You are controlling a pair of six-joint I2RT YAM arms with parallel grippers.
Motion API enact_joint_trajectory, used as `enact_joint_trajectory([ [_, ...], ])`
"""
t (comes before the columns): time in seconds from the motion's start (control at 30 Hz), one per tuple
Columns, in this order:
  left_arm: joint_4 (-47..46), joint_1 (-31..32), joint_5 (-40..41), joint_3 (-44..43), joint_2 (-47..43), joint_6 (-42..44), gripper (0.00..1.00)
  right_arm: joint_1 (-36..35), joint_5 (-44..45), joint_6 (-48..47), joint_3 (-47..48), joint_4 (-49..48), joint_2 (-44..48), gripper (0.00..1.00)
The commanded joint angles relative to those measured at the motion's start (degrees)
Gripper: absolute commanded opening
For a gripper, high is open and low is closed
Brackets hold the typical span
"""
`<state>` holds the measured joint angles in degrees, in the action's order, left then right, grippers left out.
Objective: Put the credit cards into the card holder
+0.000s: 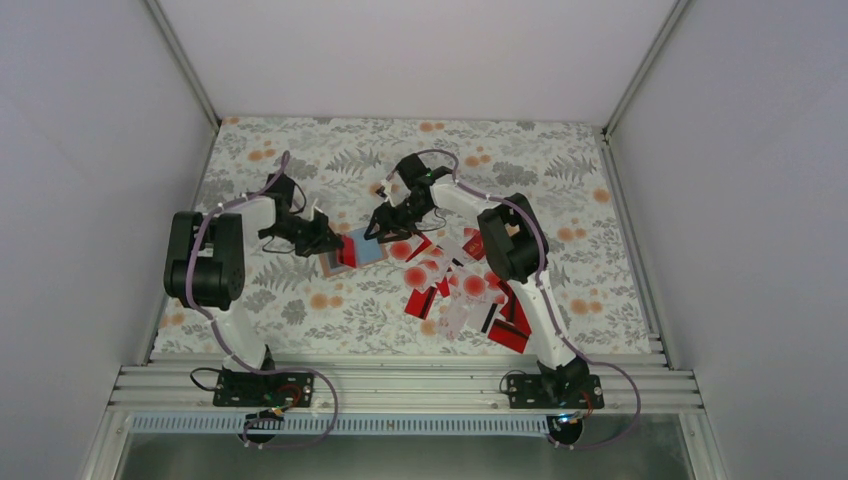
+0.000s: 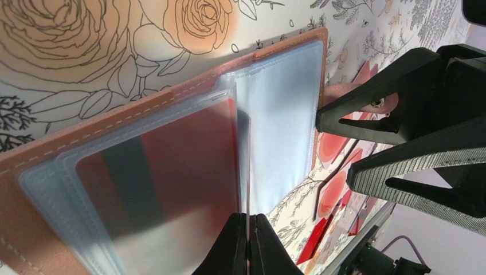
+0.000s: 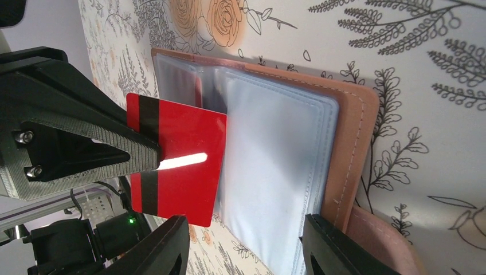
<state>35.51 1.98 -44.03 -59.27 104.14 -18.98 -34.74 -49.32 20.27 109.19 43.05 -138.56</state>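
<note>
1. Left fingers (image 2: 248, 229) pinch shut on a red card; right fingers (image 3: 245, 229) hover half-open, empty.
2. Counter (image 1: 560, 160) carries the open card holder (image 3: 349, 114).
3. Credit cards (image 1: 470, 285) lie scattered beside it: probably light, stiff and slick, best pinched by an edge.

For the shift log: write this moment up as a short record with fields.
card holder: lies open on the floral tabletop, clear sleeves showing
left gripper: jaws shut on the edge of the red card
right gripper: jaws open, gripping nothing, over the holder
red card: black-striped, at the sleeves in the left gripper's tip; whether fully seated, cannot tell
loose cards: red and white, heaped right of the holder
</note>
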Motion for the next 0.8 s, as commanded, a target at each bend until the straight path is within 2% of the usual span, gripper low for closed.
enact_joint_trajectory([
  [0.0,-0.20,-0.13,-2.05,-1.37,1.44,0.35,0.02,0.22,0.19,-0.32,-0.85,-0.11,-1.10,0.51],
  [0.77,-6.50,-0.13,-3.73,-0.38,1.76,-0.44,0.02,0.22,0.24,0.47,-2.74,-1.30,-0.32,0.50],
])
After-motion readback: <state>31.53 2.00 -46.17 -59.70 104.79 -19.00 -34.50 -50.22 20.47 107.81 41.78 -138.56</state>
